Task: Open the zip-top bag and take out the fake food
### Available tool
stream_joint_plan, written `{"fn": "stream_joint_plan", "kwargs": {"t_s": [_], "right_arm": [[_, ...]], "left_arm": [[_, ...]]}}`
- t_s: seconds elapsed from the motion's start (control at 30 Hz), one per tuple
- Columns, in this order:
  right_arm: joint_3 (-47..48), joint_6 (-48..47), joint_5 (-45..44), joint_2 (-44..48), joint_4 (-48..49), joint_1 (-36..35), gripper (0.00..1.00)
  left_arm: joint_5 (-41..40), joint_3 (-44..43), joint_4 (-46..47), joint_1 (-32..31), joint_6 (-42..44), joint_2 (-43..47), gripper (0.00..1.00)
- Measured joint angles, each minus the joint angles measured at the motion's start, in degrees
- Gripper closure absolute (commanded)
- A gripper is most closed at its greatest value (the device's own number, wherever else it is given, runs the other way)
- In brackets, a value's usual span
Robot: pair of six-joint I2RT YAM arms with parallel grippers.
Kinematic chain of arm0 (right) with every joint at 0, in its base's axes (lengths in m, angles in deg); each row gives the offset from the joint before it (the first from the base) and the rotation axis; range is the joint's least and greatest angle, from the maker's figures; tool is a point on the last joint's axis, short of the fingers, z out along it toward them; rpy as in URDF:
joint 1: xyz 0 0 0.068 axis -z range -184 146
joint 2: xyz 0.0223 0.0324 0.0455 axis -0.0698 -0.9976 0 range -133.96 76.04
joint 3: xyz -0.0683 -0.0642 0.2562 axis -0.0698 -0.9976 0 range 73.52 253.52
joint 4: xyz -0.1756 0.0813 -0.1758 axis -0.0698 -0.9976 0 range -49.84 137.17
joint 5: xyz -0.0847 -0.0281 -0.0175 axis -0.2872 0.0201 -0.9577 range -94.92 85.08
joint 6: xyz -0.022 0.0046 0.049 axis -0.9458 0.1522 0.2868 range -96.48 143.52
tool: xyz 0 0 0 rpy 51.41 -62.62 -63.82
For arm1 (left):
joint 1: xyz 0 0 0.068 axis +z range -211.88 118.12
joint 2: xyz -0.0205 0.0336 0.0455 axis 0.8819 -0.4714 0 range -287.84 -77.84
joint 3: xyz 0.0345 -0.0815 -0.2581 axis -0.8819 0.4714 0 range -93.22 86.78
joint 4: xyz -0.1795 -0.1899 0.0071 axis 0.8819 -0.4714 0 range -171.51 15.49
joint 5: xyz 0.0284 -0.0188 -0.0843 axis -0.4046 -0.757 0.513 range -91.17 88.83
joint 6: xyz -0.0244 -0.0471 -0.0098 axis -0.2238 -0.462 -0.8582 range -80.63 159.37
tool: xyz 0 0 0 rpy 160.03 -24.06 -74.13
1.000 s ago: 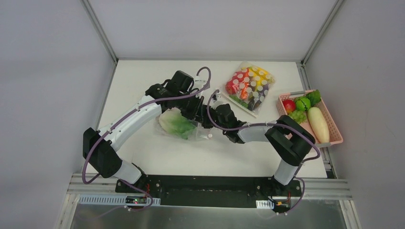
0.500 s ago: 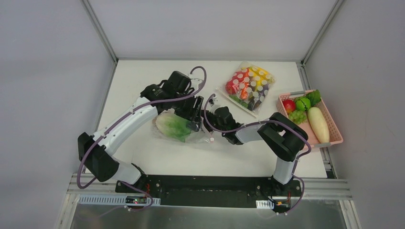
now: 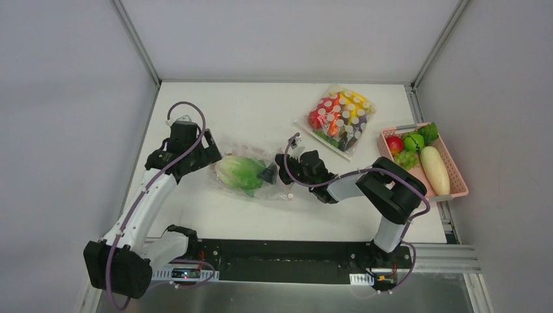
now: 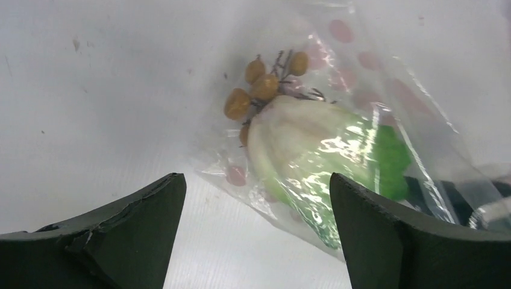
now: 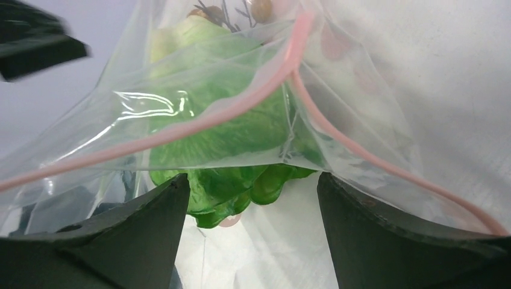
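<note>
On the white table (image 3: 215, 215), between both grippers, lies the zip-top bag (image 3: 251, 151), mouth gaping toward the right gripper (image 5: 252, 177). Its fingers stand wide, as do those of the left gripper (image 4: 256, 180). The film looks limp and slippery; take the light, rigid-looking lettuce (image 5: 229, 138) instead. Grey walls enclose the matte surface; a pink basket (image 3: 458, 171) sits well apart.

lettuce (image 4: 319, 168) glare-veiled in bag (image 4: 385, 84), brown beads (image 4: 262, 85) unidentifiable

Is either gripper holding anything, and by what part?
Nothing is gripped. The left gripper is open, apart from the zip-top bag; the right gripper is open at its mouth.
</note>
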Motion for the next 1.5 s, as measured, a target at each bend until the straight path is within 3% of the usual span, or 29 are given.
{"fn": "stream_joint_plan", "kwargs": {"t_s": [0.17,0.37,0.5,0.6,0.77,1.07,1.3,1.5], "right_arm": [[-0.26,0.22,0.5,0.0,2.97,0.0,0.19],[-0.15,0.39,1.25,-0.7,5.53,0.0,0.2],[1.14,0.81,1.33,-3.43,5.97,0.02,0.28],[2.34,1.81,1.75,-6.16,7.5,0.02,0.44],[2.84,3.58,3.37,-8.41,9.97,0.02,0.98],[-3.54,3.28,3.56,-1.01,11.15,1.22,1.0],[-5.53,0.79,4.13,9.92,5.68,2.1,1.0],[-5.88,-1.11,3.56,13.57,1.73,2.1,1.0]], "left_arm": [[5.77,6.16,5.95,5.77,-5.68,-6.16,0.18],[13.07,7.85,12.57,6.16,-8.7,-10.58,0.21],[16.13,9.29,14.29,6.16,-9.11,-10.6,0.22],[17.68,9.6,14.88,6.16,-9.09,-10.62,0.22],[18.93,9.81,14.82,6.16,-9.01,-10.6,0.23],[16.85,9.22,11.02,6.16,-7.48,-7.02,0.22],[16.28,7.52,8.85,6.16,-5.64,-5.86,0.21],[19.61,7.58,9.14,6.16,-5.16,-6.34,0.22]]}}
